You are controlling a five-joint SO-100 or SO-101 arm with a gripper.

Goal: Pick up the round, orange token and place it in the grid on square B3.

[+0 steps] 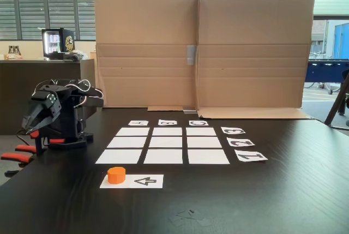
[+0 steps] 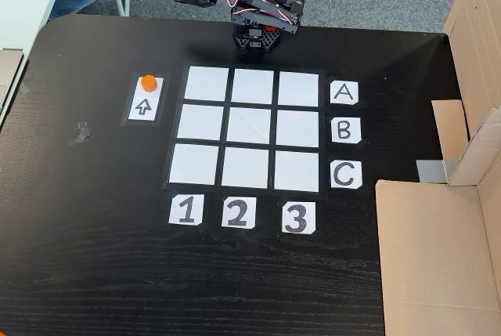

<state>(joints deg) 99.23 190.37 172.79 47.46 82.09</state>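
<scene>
Nine white squares are lying in front of my folded arm (image 2: 254,11), and I am starting from rest: the claw (image 1: 36,115) is tucked down beside the base at the desk (image 2: 94,258) edge, and its jaws are closed.

The token (image 2: 148,82) is sitting well apart from the claw, on the near end of the arrow strip (image 2: 145,99), just outside the grid (image 2: 244,128) on its row-1 side. In the low fixed view it is showing as a short orange cylinder (image 1: 116,175), upright, with nothing touching it.

I am judging the step in hand as the reach. To do it well, I am planning to:

- open the jaws wider than the disc before descending;
- come down from above, centred on it, so a finger is not nudging it off the strip;
- close on its round side wall, low enough that it is not squirting out.

B3 (image 2: 297,127) is lying on the far side of the grid from the token, next to the B card (image 2: 345,129) and in line with the 3 card (image 2: 298,217). I am expecting to need a lift clear of the paper, so the squares are not dragging.
</scene>
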